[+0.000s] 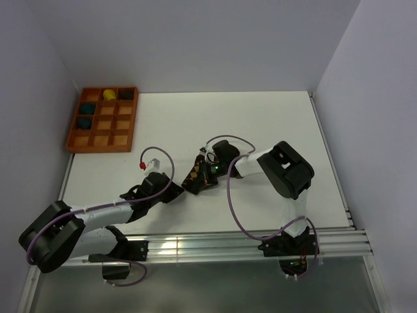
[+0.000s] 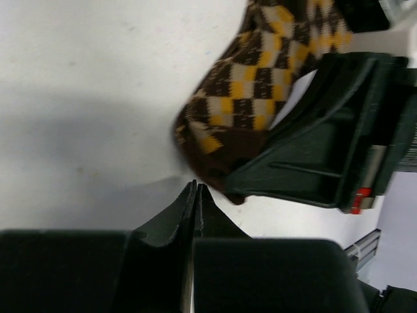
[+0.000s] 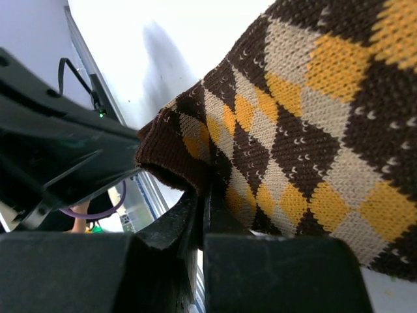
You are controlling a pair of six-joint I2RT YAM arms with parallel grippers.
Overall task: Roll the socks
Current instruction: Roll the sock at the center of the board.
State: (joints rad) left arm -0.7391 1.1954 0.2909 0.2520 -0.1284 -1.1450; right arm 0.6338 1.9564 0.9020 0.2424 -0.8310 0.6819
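Observation:
A brown, yellow and cream argyle sock (image 1: 195, 176) lies bunched on the white table between my two grippers. My right gripper (image 1: 207, 172) is shut on the sock's fabric near its brown cuff; in the right wrist view the jaws (image 3: 203, 190) pinch the sock (image 3: 313, 130) at the tips. My left gripper (image 1: 180, 190) is shut and empty, just left of the sock. In the left wrist view its tips (image 2: 195, 186) sit a little short of the sock (image 2: 254, 98), with the right gripper's dark finger (image 2: 313, 163) beside it.
A wooden compartment tray (image 1: 71, 142) stands at the far left, holding rolled socks: a yellow one (image 1: 109, 94), a dark one (image 1: 126, 94) and two teal ones (image 1: 88, 108). Purple cables loop over both arms. Metal rails run along the table's near edge (image 1: 215, 244).

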